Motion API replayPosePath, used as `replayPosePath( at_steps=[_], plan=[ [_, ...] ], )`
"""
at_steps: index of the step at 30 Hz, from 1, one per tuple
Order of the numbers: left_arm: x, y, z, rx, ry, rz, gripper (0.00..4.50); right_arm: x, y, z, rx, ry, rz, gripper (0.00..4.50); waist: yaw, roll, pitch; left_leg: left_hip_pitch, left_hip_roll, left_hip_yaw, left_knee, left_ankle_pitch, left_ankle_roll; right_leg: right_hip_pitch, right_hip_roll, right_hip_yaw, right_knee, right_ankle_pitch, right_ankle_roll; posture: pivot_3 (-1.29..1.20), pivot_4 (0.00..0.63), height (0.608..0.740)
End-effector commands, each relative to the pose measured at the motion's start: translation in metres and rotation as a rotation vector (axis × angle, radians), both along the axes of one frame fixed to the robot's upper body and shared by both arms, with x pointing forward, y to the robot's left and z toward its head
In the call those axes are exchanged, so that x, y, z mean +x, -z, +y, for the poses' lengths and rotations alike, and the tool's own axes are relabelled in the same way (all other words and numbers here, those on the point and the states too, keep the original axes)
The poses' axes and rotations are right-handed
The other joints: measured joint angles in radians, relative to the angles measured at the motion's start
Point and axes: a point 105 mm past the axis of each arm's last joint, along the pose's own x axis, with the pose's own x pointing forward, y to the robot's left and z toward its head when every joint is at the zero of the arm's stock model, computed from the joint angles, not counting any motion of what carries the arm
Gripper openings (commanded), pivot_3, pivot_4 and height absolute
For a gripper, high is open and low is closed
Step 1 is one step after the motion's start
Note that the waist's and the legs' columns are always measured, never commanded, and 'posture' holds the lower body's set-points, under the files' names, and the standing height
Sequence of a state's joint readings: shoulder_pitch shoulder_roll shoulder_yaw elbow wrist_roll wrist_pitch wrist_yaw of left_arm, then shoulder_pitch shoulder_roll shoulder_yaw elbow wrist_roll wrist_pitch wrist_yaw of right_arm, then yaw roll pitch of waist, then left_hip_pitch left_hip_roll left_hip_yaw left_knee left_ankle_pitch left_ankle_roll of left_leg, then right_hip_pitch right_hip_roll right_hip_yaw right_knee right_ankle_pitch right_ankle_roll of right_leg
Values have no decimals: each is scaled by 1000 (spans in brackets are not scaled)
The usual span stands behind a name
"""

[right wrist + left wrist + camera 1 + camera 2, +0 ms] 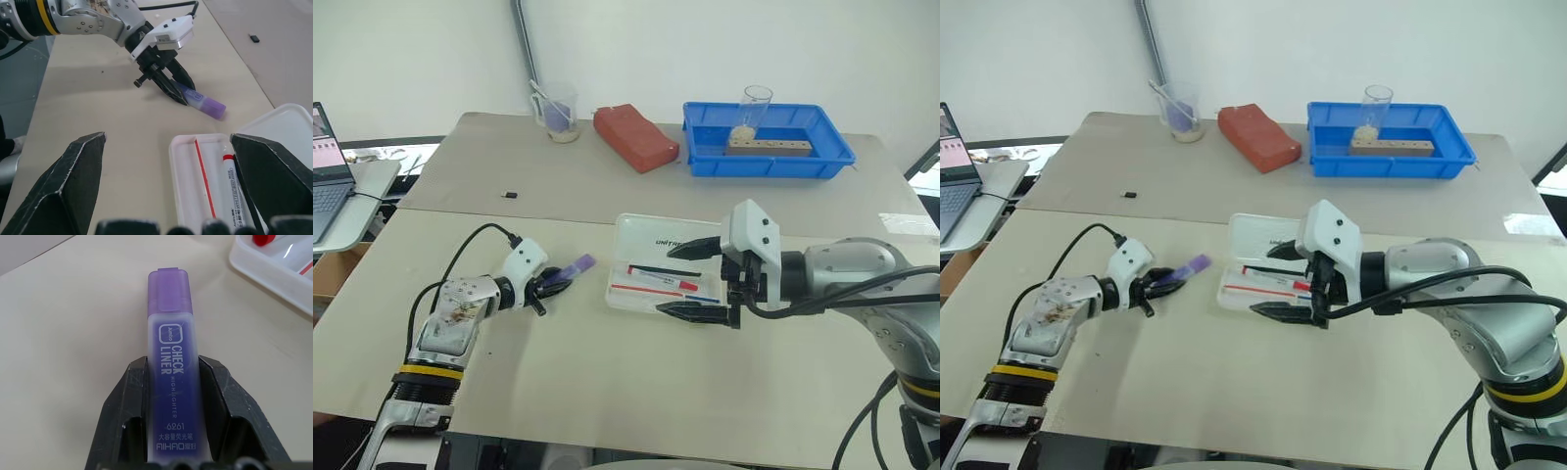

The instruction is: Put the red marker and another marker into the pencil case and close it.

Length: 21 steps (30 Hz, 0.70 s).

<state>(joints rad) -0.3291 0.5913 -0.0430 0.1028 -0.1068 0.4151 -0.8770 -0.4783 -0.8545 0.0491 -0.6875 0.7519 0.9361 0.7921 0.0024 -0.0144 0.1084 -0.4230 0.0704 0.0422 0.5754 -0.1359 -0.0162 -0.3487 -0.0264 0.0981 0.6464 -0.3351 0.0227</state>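
The table fills the lower two thirds of the frame. At its middle lies the pencil case, lid open and flat behind it. The red marker already rests in the case, lengthwise left to right, beside a thin red-and-blue stick.

The right gripper hangs over the right end of the case, reaching in from the right edge, its two black fingers spread wide and empty, one above and one below the case's right side.

Left of the case, at centre left, the left gripper has its fingers pressed against the sides of the purple highlighter, holding it by the rear of its barrel. The highlighter's long axis runs on from the fingers, capped end pointing right and slightly up toward the case, near it but not touching. It looks low over the table or on it; I cannot tell which. The left forearm comes up from the lower left corner, wrist angled toward the case.

So the left arm is the nearer one; the next move, I judge, is a short carry to the right over the case's left rim.
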Motion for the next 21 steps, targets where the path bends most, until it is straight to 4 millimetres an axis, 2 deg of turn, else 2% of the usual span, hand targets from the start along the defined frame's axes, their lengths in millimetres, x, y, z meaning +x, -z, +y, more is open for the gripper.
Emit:
replayPosePath(
  at_steps=[1, 4, 6, 9, 13, 15, 18, 21],
  plan=[
    [11, -41, -5, 8, 70, -129, 946, 0, -5, -12, -5, 63, -30, 4500, 4, -1, 0, 0, 0, 0, 0, 0, 0, 0, 0, 0, 0, 0, 0, 0, 150, 740],
    [3, -79, -29, -19, 254, -178, 946, 1, 1, -29, -30, 144, -21, 4500, 10, -1, 1, -1, 0, 0, 0, 0, 0, 0, 0, 0, 0, 0, 0, 0, 150, 740],
    [-10, -90, -44, 13, 408, -177, 946, 0, 4, -38, -41, 187, -14, 4500, 8, -1, 0, -2, -1, 0, 0, 0, 0, 0, 0, 0, -1, 0, 0, 0, 150, 740],
    [-22, -96, -62, 53, 564, -175, 946, -5, 10, -45, -51, 216, 5, 4500, 4, 3, -2, -1, -1, 1, 0, 0, 0, 1, -1, 1, -1, 0, 0, 0, 150, 740],
    [-31, -89, -94, 111, 751, -181, 946, -9, 17, -49, -64, 237, 20, 4500, -2, 4, -2, 0, -1, 0, 0, 0, 0, 0, 1, 1, -1, 0, 0, 0, 150, 740],
    [-31, -76, -108, 152, 809, -186, 946, -8, 18, -50, -62, 247, 19, 4500, -4, 4, -2, -1, -1, 0, 1, 0, 0, 1, 1, 1, -1, 0, 0, 0, 150, 740],
    [-27, -59, -120, 178, 844, -188, 946, -8, 20, -49, -54, 265, 18, 4500, -5, 4, -2, -1, -1, 0, 1, 0, 0, 1, 1, 1, -1, 0, 0, 0, 150, 740],
    [-22, -51, -127, 167, 847, -181, 946, -11, 21, -47, -43, 279, 19, 4500, -6, 3, -2, -1, -1, -1, 1, 0, 0, 1, 2, 2, -1, 0, 0, 0, 150, 740]
  ],
)
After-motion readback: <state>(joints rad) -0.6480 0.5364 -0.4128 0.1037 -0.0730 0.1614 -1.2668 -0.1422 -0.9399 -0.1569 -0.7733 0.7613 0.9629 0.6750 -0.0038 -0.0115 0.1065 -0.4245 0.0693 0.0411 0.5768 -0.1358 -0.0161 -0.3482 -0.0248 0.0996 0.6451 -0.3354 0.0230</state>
